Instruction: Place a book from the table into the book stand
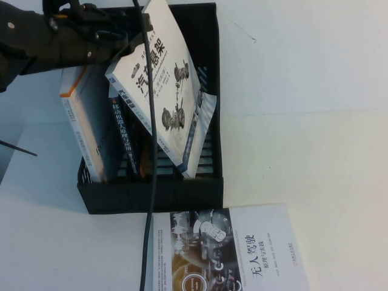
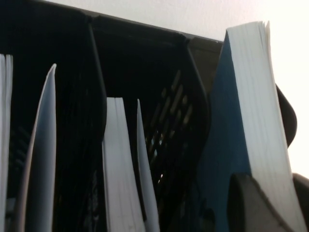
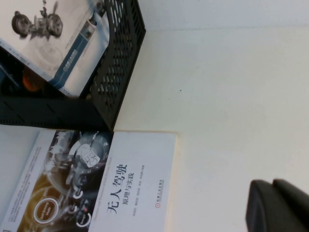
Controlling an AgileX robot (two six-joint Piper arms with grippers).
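Tilting across the top of the book stand (image 1: pixel 209 91), the book (image 1: pixel 160 79) is held by the left gripper (image 1: pixel 118 36) at its upper corner, toward ten o'clock of the cover in the high view. The jaws are closed on the book's edge; in the left wrist view the page block (image 2: pixel 258 111) is seen pinched, with one dark finger (image 2: pixel 251 203) pressed against it. The lower corner of the book has been lowered into the right-hand slot, at about five o'clock of the rack, while the rest leans over books (image 1: pixel 121 139) already shelved in the neighbouring slots.

As a paperback, the book is judged light but flexible: held by one corner it is likely to sag and twist, and the glossy cover may slip. A grip near the spine, where it is stiffest, would be preferred. The slot walls are slatted, so a corner could catch.

Another white book (image 1: pixel 230 251) with a dark car-interior picture lies on the table (image 1: pixel 315 133) at six o'clock of the stand. The right gripper (image 3: pixel 280 205) hovers over bare tabletop beside that book; its fingers are closed.
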